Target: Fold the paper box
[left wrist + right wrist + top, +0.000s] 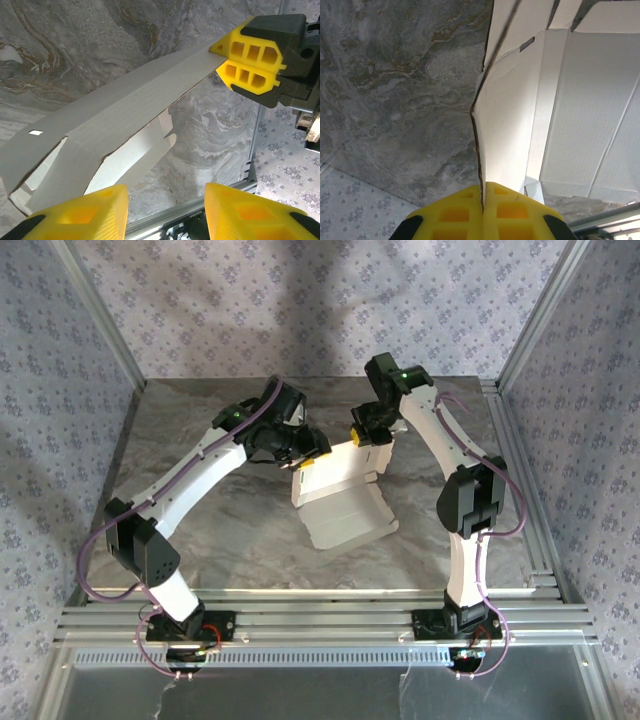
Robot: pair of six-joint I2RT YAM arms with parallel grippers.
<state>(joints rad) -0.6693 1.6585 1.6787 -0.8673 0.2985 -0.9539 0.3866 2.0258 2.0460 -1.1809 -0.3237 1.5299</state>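
Observation:
The paper box [345, 512] is a white die-cut sheet, half folded, in the middle of the table. Its lower panel lies flat and another panel stands upright between the two grippers. My right gripper [368, 435] is shut on the top edge of that raised panel [510, 125], the cardboard pinched between its yellow fingers [512, 210]. In the left wrist view the same fingers [250, 60] clamp the far end of the panel [115, 115]. My left gripper [166, 212] is open beside the panel's left end, with bare table showing between its fingertips [85, 215].
The grey marbled table [220, 530] has free room to the left and front of the box. Aluminium rails [320, 615] run along the near edge and the right side [520, 470]. Patterned walls [60, 410] close in the sides and back.

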